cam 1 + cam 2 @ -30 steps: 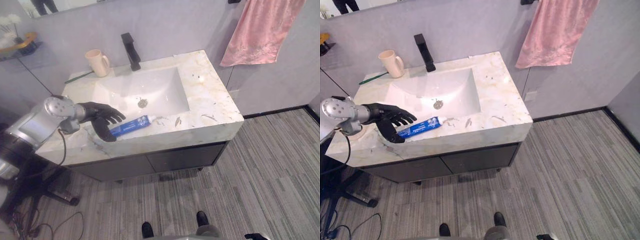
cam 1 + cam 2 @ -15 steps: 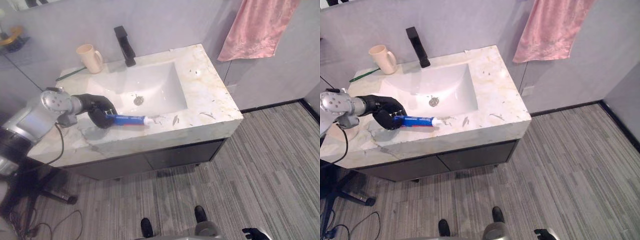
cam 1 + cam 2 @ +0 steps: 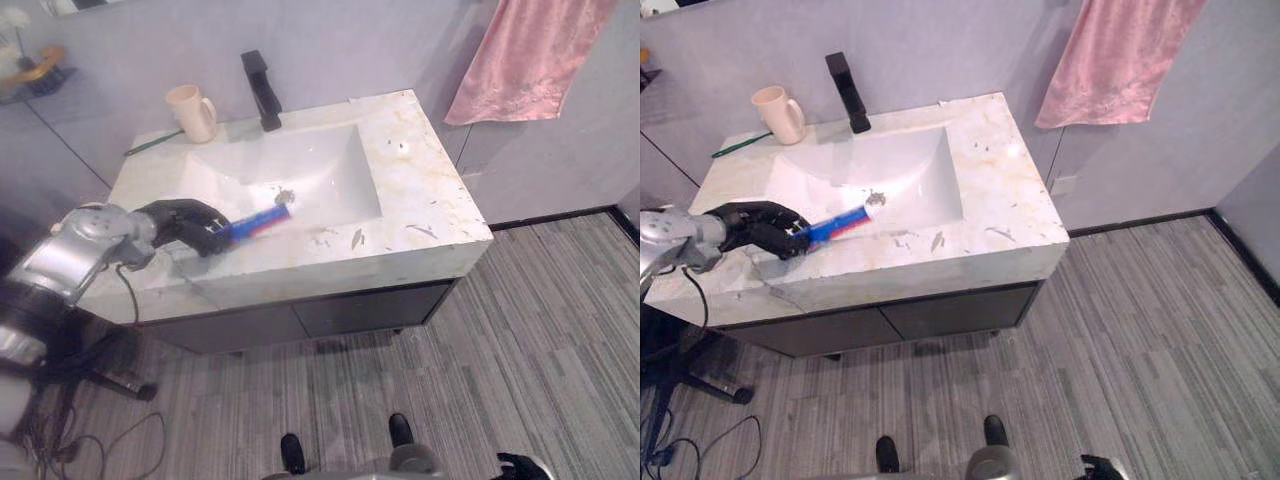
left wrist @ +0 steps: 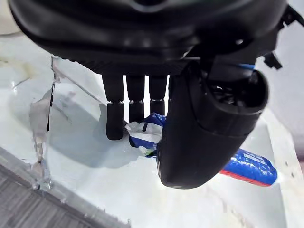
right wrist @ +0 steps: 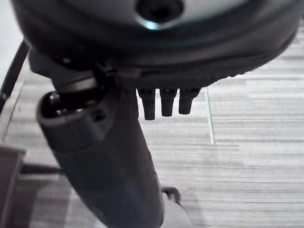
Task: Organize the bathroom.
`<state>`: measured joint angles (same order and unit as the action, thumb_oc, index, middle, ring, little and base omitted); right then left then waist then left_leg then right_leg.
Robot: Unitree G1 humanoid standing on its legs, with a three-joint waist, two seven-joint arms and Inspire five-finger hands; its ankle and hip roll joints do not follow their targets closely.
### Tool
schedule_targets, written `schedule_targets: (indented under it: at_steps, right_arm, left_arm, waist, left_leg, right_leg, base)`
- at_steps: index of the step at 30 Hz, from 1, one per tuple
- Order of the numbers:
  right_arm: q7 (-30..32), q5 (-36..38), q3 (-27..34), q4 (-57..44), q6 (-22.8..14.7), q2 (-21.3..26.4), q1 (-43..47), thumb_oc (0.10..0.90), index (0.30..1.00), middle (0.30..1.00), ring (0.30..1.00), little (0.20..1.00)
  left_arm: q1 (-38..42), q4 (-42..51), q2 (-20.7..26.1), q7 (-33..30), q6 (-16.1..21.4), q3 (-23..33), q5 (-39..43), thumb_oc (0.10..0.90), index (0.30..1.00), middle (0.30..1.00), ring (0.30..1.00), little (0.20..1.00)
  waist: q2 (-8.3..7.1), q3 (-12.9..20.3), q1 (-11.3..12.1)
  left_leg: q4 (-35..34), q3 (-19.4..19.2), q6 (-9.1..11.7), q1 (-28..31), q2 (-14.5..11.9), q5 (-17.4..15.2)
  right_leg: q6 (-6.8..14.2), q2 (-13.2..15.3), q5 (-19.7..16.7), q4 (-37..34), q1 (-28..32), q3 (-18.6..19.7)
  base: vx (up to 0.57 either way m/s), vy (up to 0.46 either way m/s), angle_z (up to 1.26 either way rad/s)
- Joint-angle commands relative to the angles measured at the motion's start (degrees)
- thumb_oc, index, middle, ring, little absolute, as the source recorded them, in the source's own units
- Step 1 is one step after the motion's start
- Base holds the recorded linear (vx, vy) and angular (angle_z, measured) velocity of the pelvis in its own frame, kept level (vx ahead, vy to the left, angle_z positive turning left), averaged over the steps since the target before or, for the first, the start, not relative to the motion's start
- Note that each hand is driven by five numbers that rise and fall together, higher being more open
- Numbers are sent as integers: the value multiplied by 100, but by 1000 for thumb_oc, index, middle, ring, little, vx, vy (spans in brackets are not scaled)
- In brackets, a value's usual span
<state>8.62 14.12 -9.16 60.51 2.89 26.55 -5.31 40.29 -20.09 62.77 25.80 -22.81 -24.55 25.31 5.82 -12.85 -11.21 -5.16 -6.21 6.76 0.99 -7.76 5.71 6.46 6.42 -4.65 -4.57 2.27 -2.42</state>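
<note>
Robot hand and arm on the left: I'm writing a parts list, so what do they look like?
The left robot hand is glossy black, with slim, segmented fingers in a row and a thick, rounded thumb. Its arm is silver-grey metal with a round, capped joint at the wrist. The right robot hand is the same dark build.

Tabletop (image 3: 420, 215): pale marble, sink basin (image 3: 290, 175) sunk in it
Back left corner: cream mug (image 3: 192, 112), green toothbrush (image 3: 152, 143) lying beside it
Back edge: black faucet (image 3: 262, 90)
</note>
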Motion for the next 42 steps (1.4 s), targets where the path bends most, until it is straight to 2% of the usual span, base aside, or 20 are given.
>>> schedule_targets:
  at_steps: [1, 3, 8, 9, 12, 13, 17, 21, 26, 28, 31, 42]
  right_arm:
    - [461, 740, 432, -44, -307, 459, -149, 800, 900, 900, 900, 900]
    - [594, 961, 817, -332, -479, 569, -186, 800, 900, 900, 900, 900]
    - [875, 1386, 1366, -1041, -620, 768, -240, 800, 900, 900, 900, 900]
    - [971, 1621, 1735, -1538, -692, 864, -287, 800, 900, 900, 900, 900]
    - [969, 1721, 2198, -1927, -817, 992, -285, 800, 900, 900, 900, 900]
    - [1029, 1750, 2524, -2196, -924, 1116, -226, 800, 900, 900, 900, 900]
    - [1265, 1696, 3112, -3049, -777, 1482, -2, 800, 900, 900, 900, 900]
    - [1639, 1431, 3489, -4072, -571, 1983, 495, 800, 900, 900, 900, 900]
    - [1692, 1483, 3172, -4630, -273, 2460, 1280, 800, 900, 900, 900, 900]
    - [1563, 1430, 2887, -4834, -31, 2577, 1654, 800, 900, 900, 900, 900]
    - [1217, 1405, 2464, -4961, 129, 2677, 2179, 800, 900, 900, 900, 900]
    - [556, 1580, 1323, -5224, 664, 2476, 3525, 800, 900, 900, 900, 900]
  left_arm:
    - [632, -312, 256, -456, 272, 921, 27, 400, 300, 300, 300, 300]
    - [654, -222, 268, -446, 195, 936, 43, 400, 300, 300, 300, 300]
    - [562, -52, 232, -645, 117, 1009, 118, 400, 300, 300, 300, 300]
    - [368, 78, 175, -792, 264, 1185, 144, 400, 300, 300, 300, 300]
    - [115, 304, 27, -959, 441, 1489, 154, 400, 300, 300, 300, 300]
    - [-71, 510, -116, -1103, 558, 1697, 63, 400, 300, 300, 300, 300]
    - [-435, 894, -373, -1436, 871, 2056, -60, 400, 300, 300, 300, 300]
    - [-566, 990, -559, -1690, 1271, 2124, -303, 400, 300, 300, 300, 300]
    - [-295, 923, -649, -2057, 1576, 1821, -409, 400, 300, 300, 300, 300]
    - [-170, 875, -678, -2220, 1706, 1706, -468, 400, 300, 300, 300, 300]
    - [-30, 817, -699, -2391, 1916, 1631, -555, 400, 300, 300, 300, 300]
    - [413, 886, -968, -2788, 2083, 1352, -836, 400, 300, 300, 300, 300]
  waist:
    - [-91, 481, 8]
    - [-133, 528, -23]
    - [-188, 580, -65]
    - [-211, 589, -85]
    - [-234, 603, -94]
    - [-257, 614, -83]
    - [-292, 643, -62]
    - [-297, 702, -15]
    - [-311, 758, 82]
    - [-336, 794, 115]
    - [-375, 837, 145]
    - [-475, 965, 278]
  left_leg:
    - [16, -426, -62, 185, -463, 54]
    - [16, -415, -65, 203, -471, 26]
    - [16, -402, -63, 226, -474, -18]
    - [16, -398, -67, 236, -473, -34]
    - [16, -378, -68, 240, -473, -67]
    - [16, -361, -68, 242, -469, -90]
    - [16, -319, -63, 251, -465, -130]
    - [16, -297, -45, 244, -469, -172]
    - [16, -265, -35, 244, -466, -190]
    - [16, -267, -28, 250, -471, -184]
    - [16, -286, -15, 273, -484, -177]
    - [16, -249, 17, 320, -514, -165]
  right_leg:
    - [146, 147, 166, 304, -291, 146]
    - [149, 126, 171, 285, -276, 197]
    - [160, 110, 172, 243, -238, 236]
    - [159, 104, 174, 241, -229, 256]
    - [155, 100, 192, 237, -221, 269]
    - [152, 97, 196, 229, -216, 268]
    - [145, 90, 208, 210, -194, 276]
    - [141, 83, 229, 199, -185, 285]
    - [143, 78, 230, 197, -190, 312]
    - [135, 75, 233, 190, -177, 318]
    - [121, 72, 236, 172, -141, 321]
    - [110, 76, 253, 125, -34, 248]
  base:
    - [29, -38, -5]
    - [19, -31, -7]
    - [2, -5, -1]
    - [0, 0, 0]
    - [0, 0, 0]
    - [0, 0, 0]
    - [0, 0, 0]
    - [-2, -2, -2]
    - [0, -1, -1]
    - [0, 0, 0]
    - [30, -19, -5]
    - [33, -21, 0]
